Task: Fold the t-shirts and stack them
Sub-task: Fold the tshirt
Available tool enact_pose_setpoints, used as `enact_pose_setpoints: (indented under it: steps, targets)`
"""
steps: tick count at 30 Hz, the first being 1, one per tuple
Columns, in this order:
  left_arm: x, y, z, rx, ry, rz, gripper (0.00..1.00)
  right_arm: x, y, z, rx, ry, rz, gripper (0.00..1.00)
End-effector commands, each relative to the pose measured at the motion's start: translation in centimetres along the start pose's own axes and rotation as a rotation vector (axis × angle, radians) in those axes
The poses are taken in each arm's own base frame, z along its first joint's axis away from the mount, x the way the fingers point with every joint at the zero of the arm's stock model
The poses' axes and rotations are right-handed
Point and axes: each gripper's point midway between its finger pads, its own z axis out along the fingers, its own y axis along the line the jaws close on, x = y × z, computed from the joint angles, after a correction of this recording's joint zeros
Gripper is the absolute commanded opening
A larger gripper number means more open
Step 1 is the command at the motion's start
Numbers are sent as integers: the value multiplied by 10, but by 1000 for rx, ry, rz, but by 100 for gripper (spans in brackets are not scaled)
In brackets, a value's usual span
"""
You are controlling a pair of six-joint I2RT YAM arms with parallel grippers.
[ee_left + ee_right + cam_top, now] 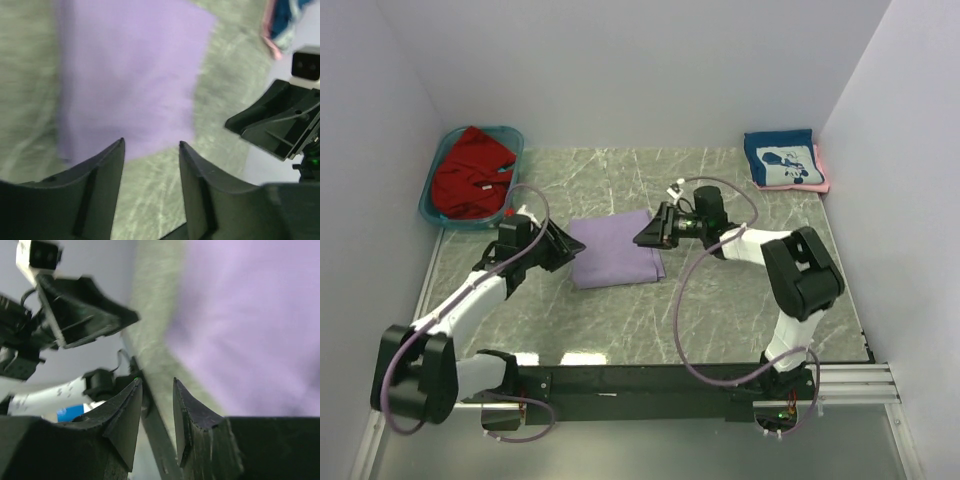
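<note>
A folded lavender-purple t-shirt (615, 251) lies flat on the table in the middle; it also shows in the left wrist view (127, 75) and the right wrist view (250, 315). My left gripper (563, 246) hovers at its left edge, open and empty (151, 144). My right gripper (648, 233) hovers at its right edge, open and empty (157, 381). A red t-shirt (468, 172) lies crumpled in the teal tub (435, 172) at the back left. A folded navy t-shirt with white graphic (782, 160) lies on a pink one (821, 170) at the back right.
The table top is green marbled (720, 300). White walls close in at the back and both sides. A black rail (650, 380) holding the arm bases runs along the near edge.
</note>
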Motion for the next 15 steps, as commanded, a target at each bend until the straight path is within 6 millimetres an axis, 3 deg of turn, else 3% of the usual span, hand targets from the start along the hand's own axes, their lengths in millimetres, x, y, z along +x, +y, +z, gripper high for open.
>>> enact_pose_setpoints:
  steps: [1, 3, 4, 6, 7, 8, 11, 15]
  targets:
    - [9, -17, -7, 9, 9, 54, 50, 21, 41, 11, -70, 35, -65, 39]
    - [16, -18, -1, 21, 32, 31, 40, 34, 52, 26, -108, 75, -55, 38]
    - [24, -8, 5, -1, 62, 10, 38, 36, 54, 32, -115, 79, -53, 38]
    - [29, -3, 13, 4, 79, -9, 37, 47, 45, 48, -112, 108, -16, 37]
    - [41, 13, 20, -41, 124, -35, 37, 49, 40, 53, -107, 116, 1, 37]
    - [41, 14, 25, -34, 127, -40, 34, 55, 28, 61, -106, 135, 46, 36]
    - [59, 44, 36, -119, 185, -91, 32, 66, -2, 72, -99, 156, 150, 35]
    - [76, 90, 35, -249, 222, -202, 31, 77, -54, 69, 2, 147, 274, 34]
